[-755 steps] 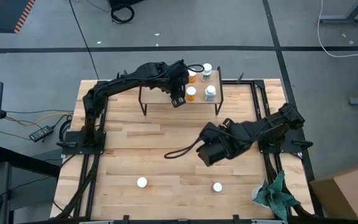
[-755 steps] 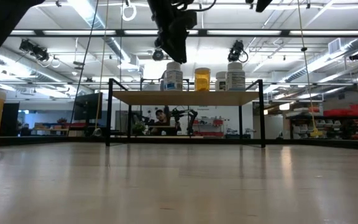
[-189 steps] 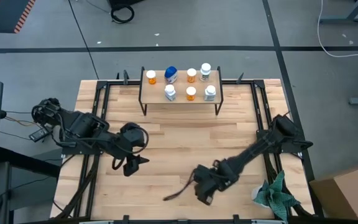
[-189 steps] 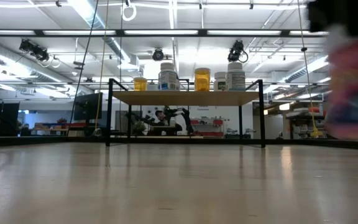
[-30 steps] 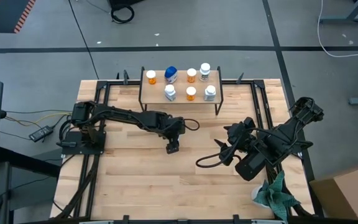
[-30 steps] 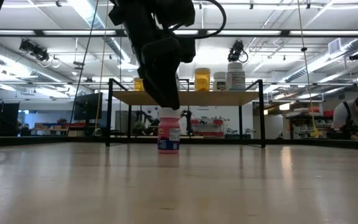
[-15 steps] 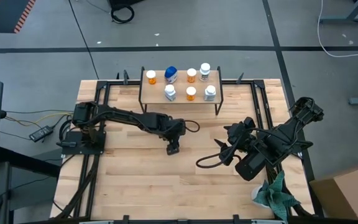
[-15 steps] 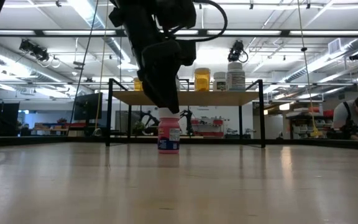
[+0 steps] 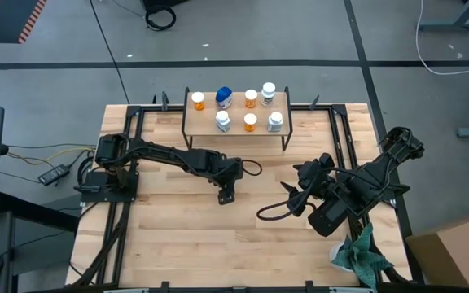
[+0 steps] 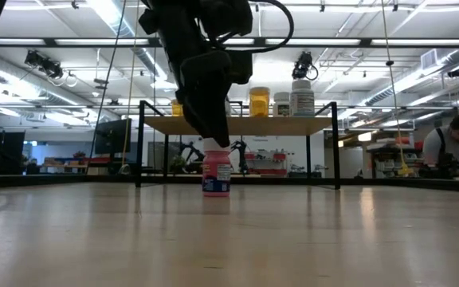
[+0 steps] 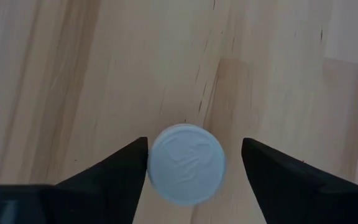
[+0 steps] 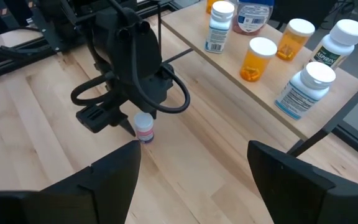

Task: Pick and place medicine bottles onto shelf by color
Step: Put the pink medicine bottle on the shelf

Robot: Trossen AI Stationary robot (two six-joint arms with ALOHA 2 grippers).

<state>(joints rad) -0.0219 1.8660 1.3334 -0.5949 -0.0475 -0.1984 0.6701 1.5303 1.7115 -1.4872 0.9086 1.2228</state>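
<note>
A pink bottle (image 10: 216,174) with a white cap (image 11: 186,163) stands upright on the tabletop in front of the shelf (image 9: 234,133); it also shows in the right wrist view (image 12: 144,129). My left gripper (image 11: 194,149) is open and points down over it, with one finger on each side of the cap. In the high view, my left gripper (image 9: 226,195) hides the bottle. Several orange, white and blue-topped bottles stand on the shelf (image 12: 272,74). My right gripper (image 12: 191,149) is open and empty at the table's right (image 9: 298,189). My left gripper comes from above with its fingers beside the bottle's cap. One fingertip (image 11: 138,155) lies right at the cap's rim; whether it touches, I cannot tell. The other fingertip (image 11: 253,155) stands apart from the cap. The bottle stands on the table.
A teal cloth (image 9: 361,254) lies at the table's near right corner. A black cable (image 9: 271,213) loops from the right arm over the tabletop. A person (image 10: 453,151) shows in the room behind the table.
My left gripper has gone down a lot, to the pink bottle, so that it is now close to the cap in the low view. The bottle has been moved to where it now stands.
</note>
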